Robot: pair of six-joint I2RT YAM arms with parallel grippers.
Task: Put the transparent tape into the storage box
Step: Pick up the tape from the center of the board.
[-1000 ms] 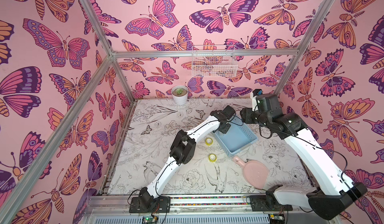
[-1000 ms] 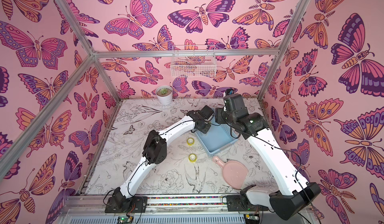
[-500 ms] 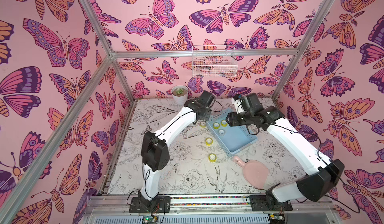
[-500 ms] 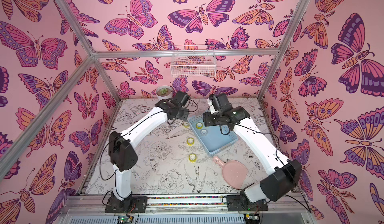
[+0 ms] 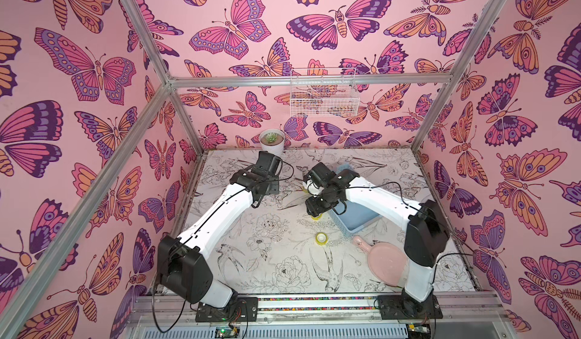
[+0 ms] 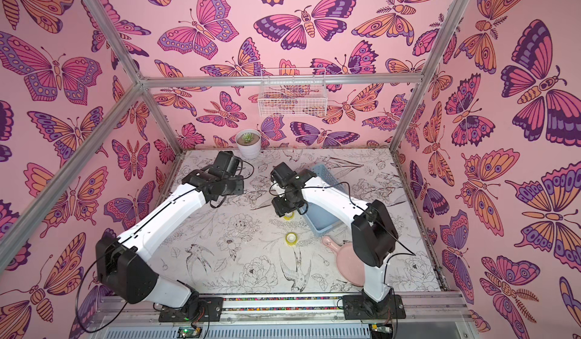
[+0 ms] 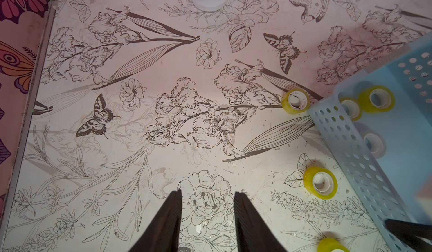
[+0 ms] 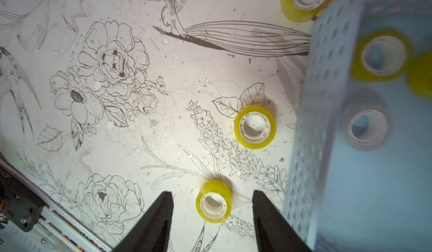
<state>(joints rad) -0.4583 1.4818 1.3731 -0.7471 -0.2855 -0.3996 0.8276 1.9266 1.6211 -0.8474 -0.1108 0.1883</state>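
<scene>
3 tape rolls lie outside the storage box wall.

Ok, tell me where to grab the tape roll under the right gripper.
I'd pinch the tape roll across its yellow outer wall, coming straight down with the right gripper. It lies flat on the table, hole up, clear of the storage box and the next roll, leaving both sides free.

Yellow tape rolls; light blue storage box; pink butterfly walls.
</scene>
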